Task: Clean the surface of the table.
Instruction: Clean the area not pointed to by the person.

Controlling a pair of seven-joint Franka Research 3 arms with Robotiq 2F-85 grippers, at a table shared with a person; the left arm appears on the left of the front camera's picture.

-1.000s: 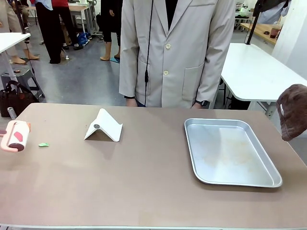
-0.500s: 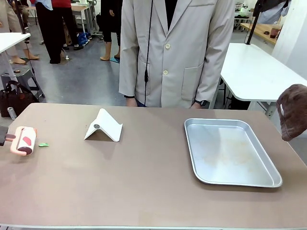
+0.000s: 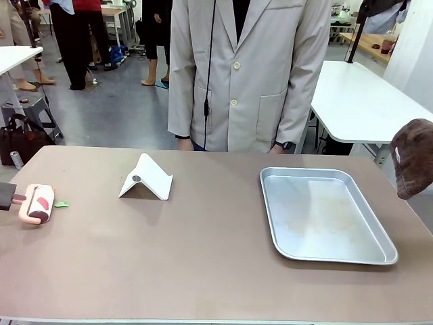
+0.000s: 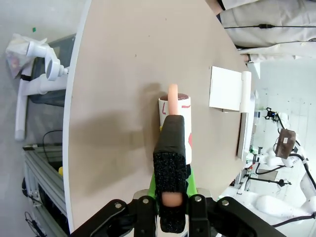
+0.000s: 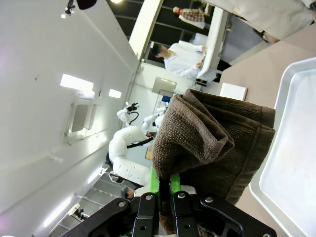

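Taupe table [image 3: 203,257] fills the foreground. Left gripper [image 4: 171,190] clamps a lint roller [image 3: 39,203] at its left edge; right gripper [image 5: 165,185] clenches a brown cloth [image 3: 411,157]. Rolling step, likely: next you roll over the green scrap [image 3: 62,204].

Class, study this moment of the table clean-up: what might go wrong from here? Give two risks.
1. The lint roller, held by the left gripper, is beside the small green scrap near the edge of the table; a roll might flick the scrap off rather than lift it.
2. The brown cloth in the right gripper hangs by the metal tray; a wipe might shove the tray.
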